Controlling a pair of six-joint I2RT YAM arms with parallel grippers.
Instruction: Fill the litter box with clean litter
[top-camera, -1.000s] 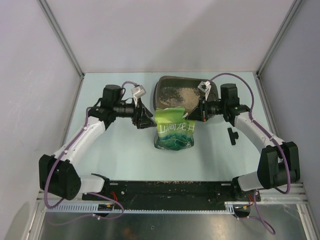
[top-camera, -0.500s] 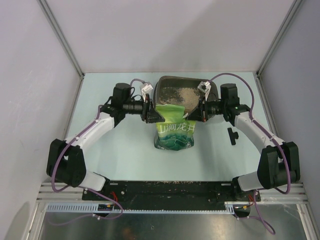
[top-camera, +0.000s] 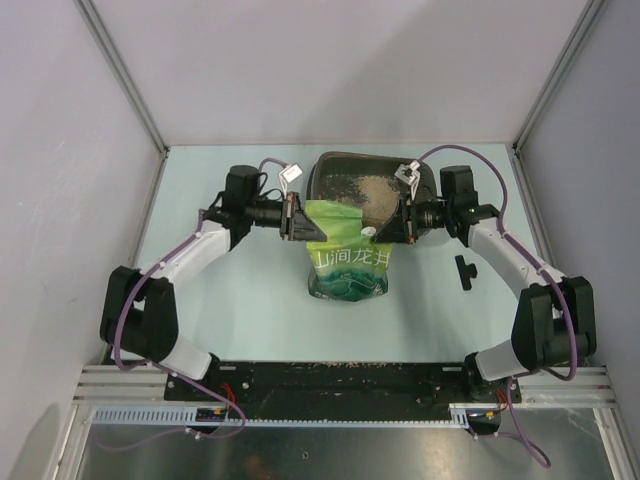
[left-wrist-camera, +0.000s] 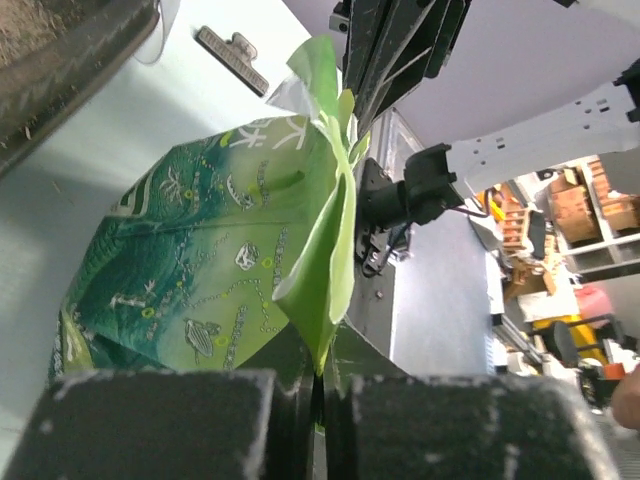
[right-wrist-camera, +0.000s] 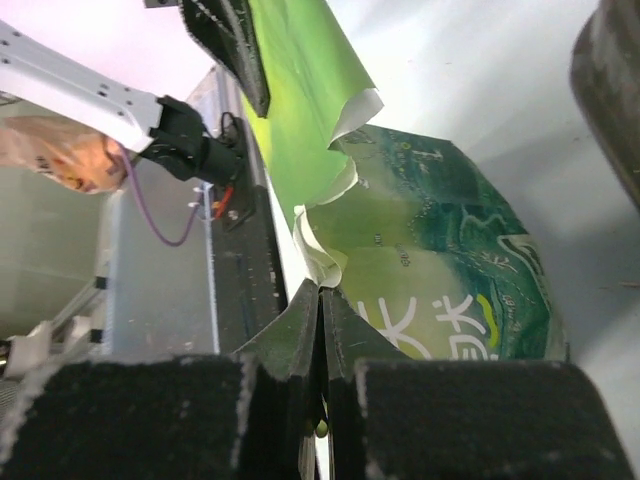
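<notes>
After it swung in, left pincer clamps green bag.

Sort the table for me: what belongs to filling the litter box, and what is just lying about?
Belongs to the job: litter box; clean litter lying in it; green bag, pinched at its top corners by the left gripper and right gripper.
Lying about: black clip on the table, right of the bag.

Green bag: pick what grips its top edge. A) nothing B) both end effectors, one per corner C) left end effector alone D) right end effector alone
B: the left end effector and right end effector each pinch a top corner of the green bag.
</notes>
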